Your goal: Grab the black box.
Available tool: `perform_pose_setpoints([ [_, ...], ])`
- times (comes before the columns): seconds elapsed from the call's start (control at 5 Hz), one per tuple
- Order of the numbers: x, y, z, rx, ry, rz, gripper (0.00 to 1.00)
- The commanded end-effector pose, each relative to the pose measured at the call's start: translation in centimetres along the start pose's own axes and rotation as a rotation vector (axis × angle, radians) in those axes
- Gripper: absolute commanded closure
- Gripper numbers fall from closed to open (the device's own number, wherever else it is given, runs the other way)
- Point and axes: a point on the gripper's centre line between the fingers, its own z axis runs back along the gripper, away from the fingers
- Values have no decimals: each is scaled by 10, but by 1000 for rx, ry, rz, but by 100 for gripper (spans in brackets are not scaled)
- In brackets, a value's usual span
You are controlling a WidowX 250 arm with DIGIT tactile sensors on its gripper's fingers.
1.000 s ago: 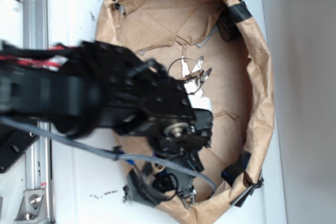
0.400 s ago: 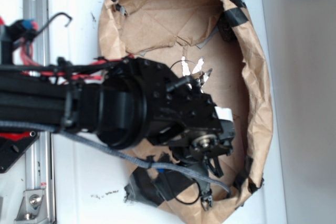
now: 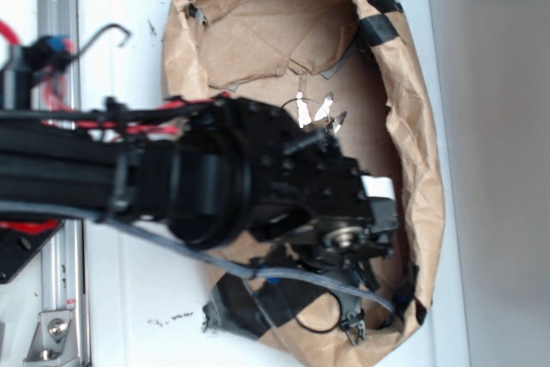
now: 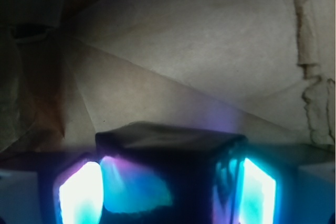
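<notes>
Since the wrist view shows the black box (image 4: 168, 153) sitting right between the 2 glowing fingers (image 4: 81, 192) of the tool (image 4: 168, 198), the step in hand looks like the closing of the grasp. Its jaws stand apart on either side of the box, which rests on the brown paper (image 4: 210, 51) inside the paper nest (image 3: 421, 178). Next, lift straight up.

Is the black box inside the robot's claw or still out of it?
Inside. In the wrist view the black box sits between the two glowing fingers. Most likely they squeeze it already.
</notes>
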Motion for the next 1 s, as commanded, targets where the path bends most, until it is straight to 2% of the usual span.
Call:
perform_pose_setpoints([
  [0.0, 25, 51, 91, -60, -226, 134, 100],
  [0.2, 29, 70, 119, -86, -258, 203, 100],
  [0.6, 17, 62, 170, 170, -238, 51, 100],
  [0.8, 12, 58, 168, 164, -181, 18, 100],
])
